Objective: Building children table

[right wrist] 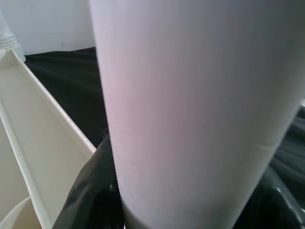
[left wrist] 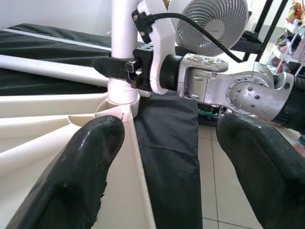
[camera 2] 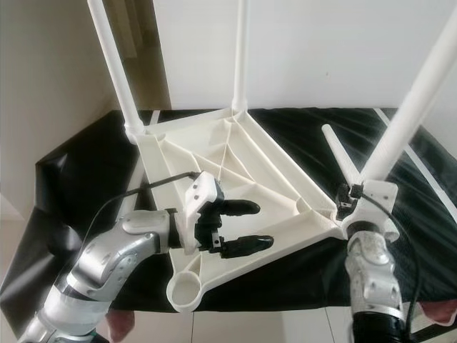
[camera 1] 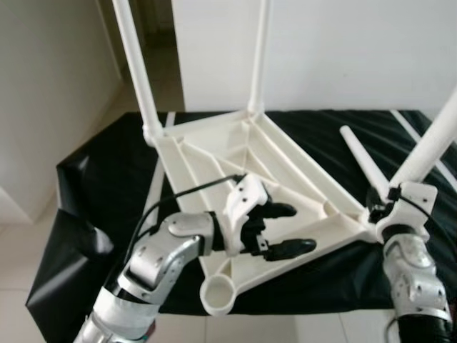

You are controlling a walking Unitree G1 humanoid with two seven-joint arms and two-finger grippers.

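Left claw centre frame, fingers spread wide, holding nothing, hovering over ribbed underside of inverted white children table. Right claw lower right, clamped on white leg standing in table's corner socket. Two legs upright at far corners; near socket vacant; loose leg lying on black-draped tabletop. Left wrist view adds grey fan behind. No legible writing.
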